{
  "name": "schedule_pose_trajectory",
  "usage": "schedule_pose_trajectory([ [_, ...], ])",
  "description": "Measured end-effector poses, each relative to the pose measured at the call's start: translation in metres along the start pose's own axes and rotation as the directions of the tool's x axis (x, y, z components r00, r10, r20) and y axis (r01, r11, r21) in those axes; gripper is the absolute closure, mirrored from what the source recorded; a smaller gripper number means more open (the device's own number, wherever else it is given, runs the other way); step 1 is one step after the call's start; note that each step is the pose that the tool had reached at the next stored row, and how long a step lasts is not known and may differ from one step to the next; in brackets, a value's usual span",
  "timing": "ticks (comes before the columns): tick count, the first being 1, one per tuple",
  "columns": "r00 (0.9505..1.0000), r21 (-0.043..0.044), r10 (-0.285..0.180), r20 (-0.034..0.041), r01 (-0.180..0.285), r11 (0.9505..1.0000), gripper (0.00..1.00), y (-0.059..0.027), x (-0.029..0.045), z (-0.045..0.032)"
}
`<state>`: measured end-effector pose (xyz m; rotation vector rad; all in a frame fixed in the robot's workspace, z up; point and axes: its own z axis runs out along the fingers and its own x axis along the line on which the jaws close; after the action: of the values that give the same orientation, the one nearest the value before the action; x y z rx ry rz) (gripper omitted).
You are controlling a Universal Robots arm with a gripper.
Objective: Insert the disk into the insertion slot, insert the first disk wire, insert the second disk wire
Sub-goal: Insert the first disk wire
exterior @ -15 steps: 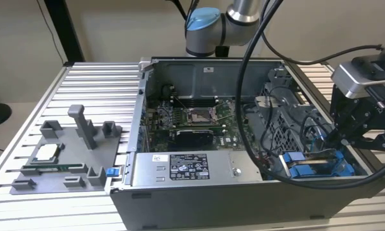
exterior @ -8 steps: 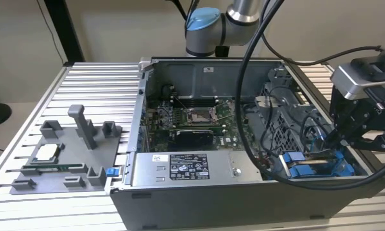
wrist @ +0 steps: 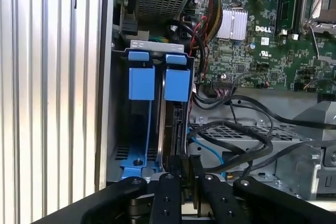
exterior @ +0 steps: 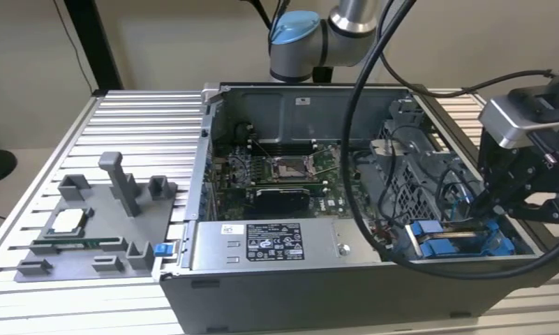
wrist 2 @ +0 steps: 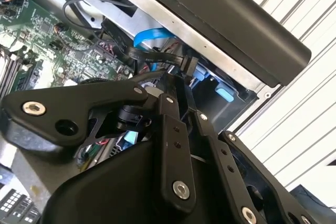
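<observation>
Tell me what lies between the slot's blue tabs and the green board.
In the first wrist view, a bundle of black and red wires runs down between the blue tabs and the green board.

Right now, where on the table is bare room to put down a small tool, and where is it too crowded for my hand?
Bare slats lie on the table beyond the grey fixture, at the exterior view's left of the computer case. Crowded: the insertion slot corner, with the gripper and black cables.
</observation>
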<state>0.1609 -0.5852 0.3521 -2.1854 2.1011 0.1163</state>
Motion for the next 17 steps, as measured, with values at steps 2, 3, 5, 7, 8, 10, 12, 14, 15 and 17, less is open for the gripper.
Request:
schedule_pose_trajectory([
  [2, 1.0, -0.0001, 0.0, 0.0003, 0.0, 1.0, 1.0, 0.0031, 0.0001, 0.0],
  [3, 1.0, 0.0, 0.0, 0.0001, 0.0, 1.0, 1.0, 0.0057, 0.0001, 0.0001],
  [5, 1.0, 0.0001, 0.0, -0.0004, 0.0, 1.0, 1.0, 0.0094, 0.0, 0.0008],
  [7, 1.0, 0.0043, -0.001, -0.0025, 0.001, 1.0, 1.0, 0.0109, 0.0003, 0.0031],
  [8, 1.0, 0.0071, -0.001, -0.0035, 0.001, 1.0, 1.0, 0.0111, 0.0004, 0.0042],
  [10, 1.0, 0.0104, -0.001, -0.0059, 0.002, 0.9999, 1.0, 0.0115, 0.0006, 0.0062],
  [12, 1.0, 0.0117, -0.002, -0.0079, 0.002, 0.9999, 1.0, 0.0116, 0.0007, 0.007],
  [14, 1.0, 0.0133, -0.002, -0.0084, 0.002, 0.9999, 1.0, 0.0117, 0.0008, 0.0077],
  [15, 1.0, 0.0142, -0.002, -0.0087, 0.002, 0.9999, 1.0, 0.0117, 0.0009, 0.0079],
  [17, 1.0, 0.0157, -0.002, -0.0092, 0.002, 0.9999, 1.0, 0.0117, 0.001, 0.0086],
])
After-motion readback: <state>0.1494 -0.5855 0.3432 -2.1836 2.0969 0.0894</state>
